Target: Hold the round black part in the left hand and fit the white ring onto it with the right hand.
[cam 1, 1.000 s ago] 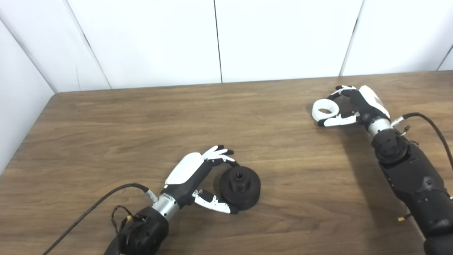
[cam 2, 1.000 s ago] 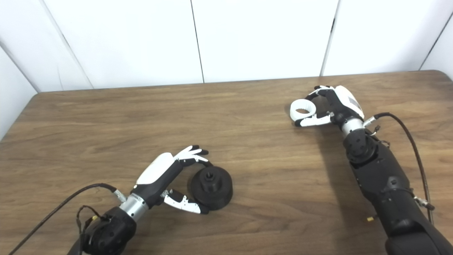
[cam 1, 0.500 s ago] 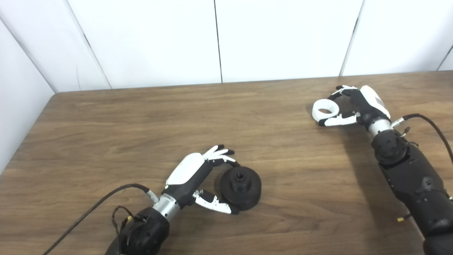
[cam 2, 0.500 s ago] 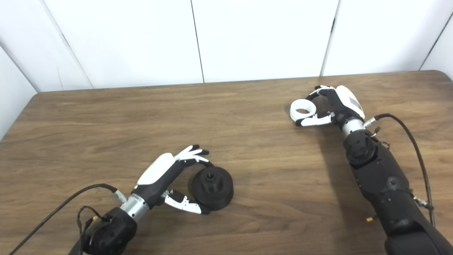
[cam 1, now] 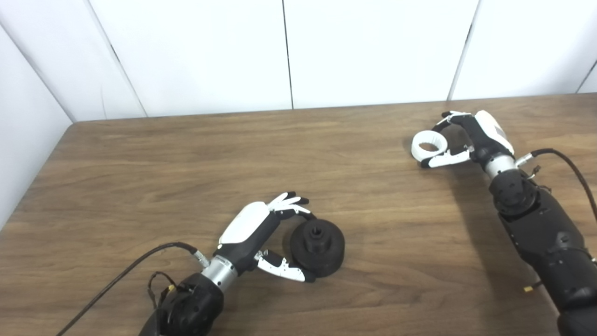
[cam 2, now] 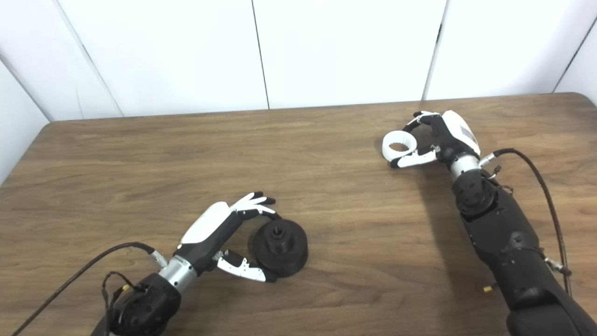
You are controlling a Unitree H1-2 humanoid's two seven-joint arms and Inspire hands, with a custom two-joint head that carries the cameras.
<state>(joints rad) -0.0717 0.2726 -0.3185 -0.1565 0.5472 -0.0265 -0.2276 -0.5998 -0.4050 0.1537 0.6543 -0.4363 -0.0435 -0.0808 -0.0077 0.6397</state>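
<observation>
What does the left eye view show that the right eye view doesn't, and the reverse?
Only the left eye view shows more of the white wall on the left. Only the right eye view shows the table's rounded far right corner. Both show the left hand cupped around the round black part on the table, and the right hand with fingers and thumb either side of the white ring.
</observation>
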